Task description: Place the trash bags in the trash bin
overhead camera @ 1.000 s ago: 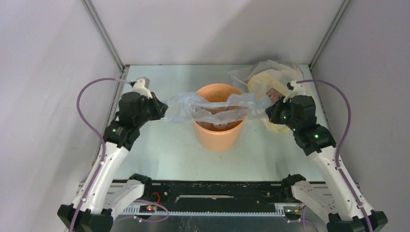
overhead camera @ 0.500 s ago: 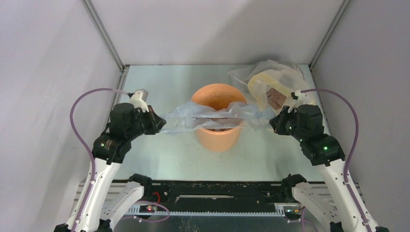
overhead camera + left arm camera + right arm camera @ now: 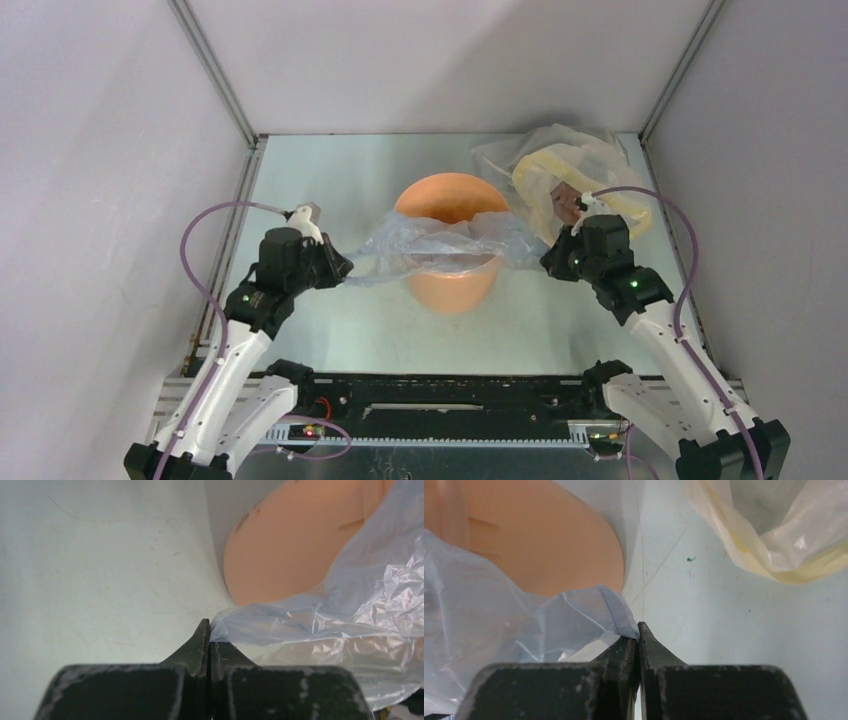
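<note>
The pale blue-grey trash bag hangs stretched across the front rim of the orange trash bin. My left gripper is shut on the bag's left edge, left of the bin. My right gripper is shut on its right edge, right of the bin. In the left wrist view the closed tips pinch the film beside the bin wall. In the right wrist view the closed tips pinch a bag corner next to the bin.
A clear-and-yellow plastic bundle with a brown patch lies at the back right, just behind my right gripper; it shows in the right wrist view. Grey walls and metal posts enclose the table. The arm-base rail runs along the near edge.
Both grippers have moved nearer to the front and lower with the bag, and the right one has shifted left. The bag now sags over the bin's front rim.
</note>
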{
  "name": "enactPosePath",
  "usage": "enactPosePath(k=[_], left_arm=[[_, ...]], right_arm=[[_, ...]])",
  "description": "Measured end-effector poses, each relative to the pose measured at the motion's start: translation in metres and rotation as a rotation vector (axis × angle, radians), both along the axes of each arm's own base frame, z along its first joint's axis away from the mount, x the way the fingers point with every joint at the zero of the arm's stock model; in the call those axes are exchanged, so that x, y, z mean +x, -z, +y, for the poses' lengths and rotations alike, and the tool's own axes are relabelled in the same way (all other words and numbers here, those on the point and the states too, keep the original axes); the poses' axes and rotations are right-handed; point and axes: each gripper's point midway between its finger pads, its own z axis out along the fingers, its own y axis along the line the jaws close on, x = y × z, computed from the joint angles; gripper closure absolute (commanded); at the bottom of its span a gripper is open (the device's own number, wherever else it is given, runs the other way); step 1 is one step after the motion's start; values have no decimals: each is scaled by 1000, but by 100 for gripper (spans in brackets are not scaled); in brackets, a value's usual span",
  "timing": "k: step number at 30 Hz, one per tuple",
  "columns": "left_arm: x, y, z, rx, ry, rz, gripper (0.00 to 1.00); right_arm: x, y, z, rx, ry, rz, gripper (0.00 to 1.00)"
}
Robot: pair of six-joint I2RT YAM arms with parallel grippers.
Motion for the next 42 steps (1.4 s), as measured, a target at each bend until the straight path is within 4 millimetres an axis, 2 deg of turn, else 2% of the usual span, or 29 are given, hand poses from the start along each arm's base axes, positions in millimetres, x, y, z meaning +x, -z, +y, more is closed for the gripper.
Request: enactPosePath(k=[3,4,6,10,14,19,21,26,29,32,35,38,42], left_arm=[[12,-1,4,3,-46,-35,99],[16,-4,6,3,-65,-52,94],[22,-9,9,0,-90,-83,81],[23,-24,13,-15,-117,-144,60],[16,-47,15,-44,-120,-235,49],[7,-75,17,-58,-114,-296,31],[6,-87,18,-51,-106,-316,28],[-3,-114,24,-12,-101,-350,21],[-8,-127,29,8,-102,-361,19],[-13,-136,30,14,-97,-364,19],[-18,-145,28,21,-66,-379,22],[-22,-159,22,49,9,-406,23],[-18,-175,3,101,171,-463,25]], right_arm=[[11,-7,1,6,9,-50,75],[14,-9,0,6,14,-65,64],[16,-13,0,6,22,-85,53],[13,-27,-5,-4,13,-153,45],[2,-52,-4,19,-20,-253,44],[-20,-84,4,43,-106,-349,30],[-28,-97,11,52,-154,-386,27],[-51,-130,29,59,-313,-508,25],[-61,-146,41,48,-409,-567,28],[-67,-160,58,31,-520,-623,32],[-67,-174,84,-4,-645,-687,34],[-63,-176,114,-71,-763,-739,35],[-54,-163,144,-201,-881,-762,39]])
